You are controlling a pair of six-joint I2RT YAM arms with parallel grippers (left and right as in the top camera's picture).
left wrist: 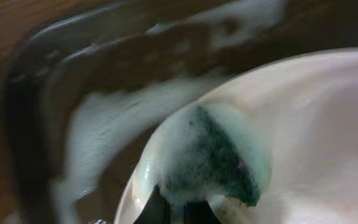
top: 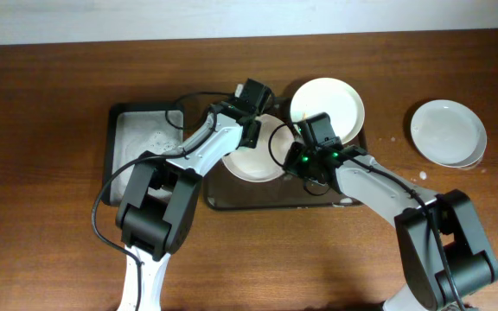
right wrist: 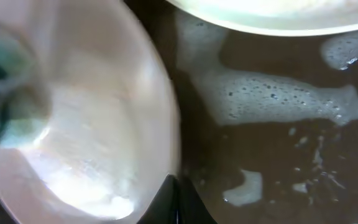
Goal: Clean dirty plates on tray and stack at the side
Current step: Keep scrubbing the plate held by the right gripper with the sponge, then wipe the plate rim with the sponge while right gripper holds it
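On the brown wood table sits the dark tray, wet with white foam. A soapy plate lies in its left half and a second plate at its far right corner. The left claw is closed tight on a foamy green sponge that presses on the soapy plate, and the right claw pinches that plate's right rim. A third plate rests on the table well off to the right, and a dark tub with foam stands just left of the tray.
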